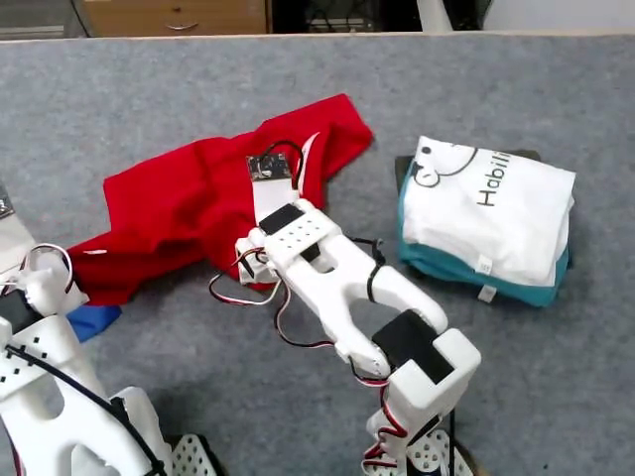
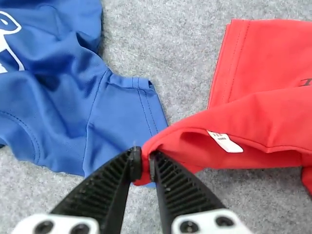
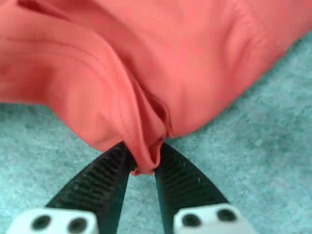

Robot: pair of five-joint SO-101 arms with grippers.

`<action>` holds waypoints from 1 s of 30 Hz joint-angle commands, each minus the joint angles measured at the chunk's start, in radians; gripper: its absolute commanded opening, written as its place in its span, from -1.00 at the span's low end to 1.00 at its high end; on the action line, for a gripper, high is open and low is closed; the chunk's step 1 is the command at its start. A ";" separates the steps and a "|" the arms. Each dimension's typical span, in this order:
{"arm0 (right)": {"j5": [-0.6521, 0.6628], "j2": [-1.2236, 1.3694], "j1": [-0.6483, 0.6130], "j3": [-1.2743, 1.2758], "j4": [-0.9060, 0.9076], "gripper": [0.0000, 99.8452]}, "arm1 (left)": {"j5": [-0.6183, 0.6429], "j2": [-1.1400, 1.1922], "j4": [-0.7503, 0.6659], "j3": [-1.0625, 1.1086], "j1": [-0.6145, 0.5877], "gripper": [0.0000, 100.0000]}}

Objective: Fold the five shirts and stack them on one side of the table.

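The left end effector (image 2: 145, 163) is closed to a thin pinch on a folded corner of the red shirt (image 1: 198, 198), gripping little more than the hem edge. The right end effector (image 3: 145, 158) is likewise clamped on the red shirt, with a bunched pleat of cloth gathered between its jaws at the shirt's near edge. Between the two grips the red shirt lies spread but rumpled on the grey worktop (image 1: 556, 89), not yet folded, and a white label (image 2: 224, 142) shows inside the turned-over flap.

A blue shirt (image 2: 58, 87) lies crumpled just beside the red shirt's gripped corner, its sleeve hem on the table below that corner. No blue cloth is caught in the pinch. Close beside the red shirt's other end sits the stack, with a folded white shirt (image 1: 491, 213) on a teal shirt (image 1: 437, 260).

The main risk is likely the left grip. Its bite is so shallow that the hem could slide out under tension, dropping the corner mid-fold. The right grip's bunched pleat could set a crooked crease, and uneven pulling by the two arms would skew the fold.
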 commanded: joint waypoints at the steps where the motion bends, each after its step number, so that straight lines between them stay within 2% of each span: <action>1: 0.026 -0.016 0.021 -0.002 -0.006 -0.94 | 0.005 -0.015 -0.011 -0.008 -0.008 -0.94; 7: 0.109 -0.171 0.026 -0.010 0.063 -0.97 | 0.005 -0.017 -0.017 -0.019 -0.036 -0.94; 16: 0.336 -0.618 0.163 -0.071 0.077 -0.97 | 0.011 -0.015 -0.014 -0.071 -0.065 -0.94; 20: 0.416 -0.763 0.186 -0.145 0.084 -0.97 | 0.012 -0.015 -0.008 -0.128 -0.070 -0.94; 24: 0.423 -0.849 0.195 -0.234 0.084 -0.97 | 0.015 -0.012 0.037 -0.248 -0.065 -0.94; 30: 0.422 -0.895 0.196 -0.486 0.081 -0.97 | 0.069 -0.009 0.152 -0.568 -0.064 -0.94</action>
